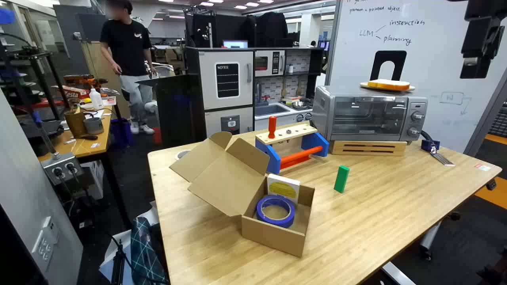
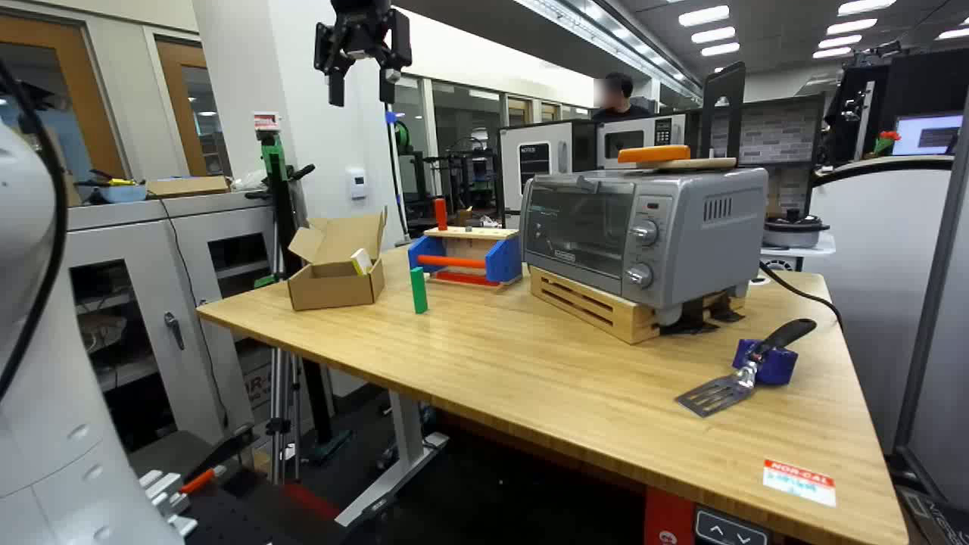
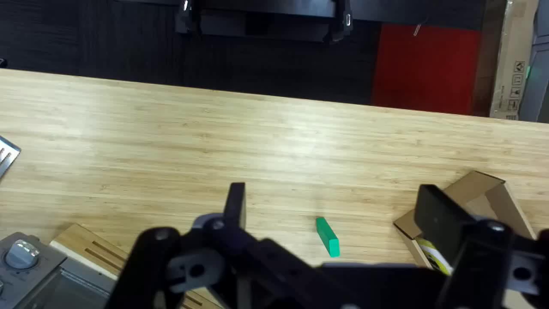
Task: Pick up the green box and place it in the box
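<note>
Pincer (image 2: 362, 92) spread wide, nothing held. Green block (image 1: 341, 179) upright on bench (image 1: 376, 221), 2 o'clock from open carton (image 1: 273, 238) in an exterior view. Progress looks zero: pick and place both left.

A toaster oven (image 1: 370, 113) rests on a wooden riser (image 1: 368, 149) near a toy toolbox (image 2: 463, 250).

Handwritten “printed object”, “LLM”, “instruction”, “planning” and “N” stand on the whiteboard (image 1: 427, 71), “NOTES” on the black panel (image 1: 228, 80) of the toy fridge (image 1: 227, 103), “NOR-CAL” on a sticker (image 2: 799, 482) on the worktop (image 2: 568, 363), up and down arrows (image 2: 708, 527) on the control panel (image 2: 727, 531) beneath, and handling symbols (image 3: 517, 79) on a carton (image 3: 512, 51).
</note>
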`<state>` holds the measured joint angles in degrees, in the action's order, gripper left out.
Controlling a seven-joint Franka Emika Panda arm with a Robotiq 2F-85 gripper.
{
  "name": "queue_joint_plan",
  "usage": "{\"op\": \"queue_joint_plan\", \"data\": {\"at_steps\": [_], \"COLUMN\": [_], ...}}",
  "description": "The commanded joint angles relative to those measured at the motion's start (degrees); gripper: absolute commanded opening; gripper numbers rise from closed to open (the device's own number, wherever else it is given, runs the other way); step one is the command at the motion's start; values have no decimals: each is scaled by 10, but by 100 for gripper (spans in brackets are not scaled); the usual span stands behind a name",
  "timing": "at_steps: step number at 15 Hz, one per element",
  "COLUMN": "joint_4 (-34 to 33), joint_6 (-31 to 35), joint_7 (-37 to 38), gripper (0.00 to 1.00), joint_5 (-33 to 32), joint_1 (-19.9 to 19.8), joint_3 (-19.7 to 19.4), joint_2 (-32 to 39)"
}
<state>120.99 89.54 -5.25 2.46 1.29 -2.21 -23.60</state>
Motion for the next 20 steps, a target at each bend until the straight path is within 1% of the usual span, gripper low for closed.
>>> {"op": "queue_joint_plan", "data": {"at_steps": [1, 14, 17, 20], "joint_4": [-1, 0, -3, -22], "joint_6": [-1, 5, 8, 12], "joint_7": [-1, -3, -10, -9], "gripper": [100, 100, 100, 100], "joint_5": [1, -7, -8, -7], "joint_1": [-4, -3, 3, 13], "joint_3": [3, 5, 13, 27], "joint_2": [0, 9, 26, 61]}}
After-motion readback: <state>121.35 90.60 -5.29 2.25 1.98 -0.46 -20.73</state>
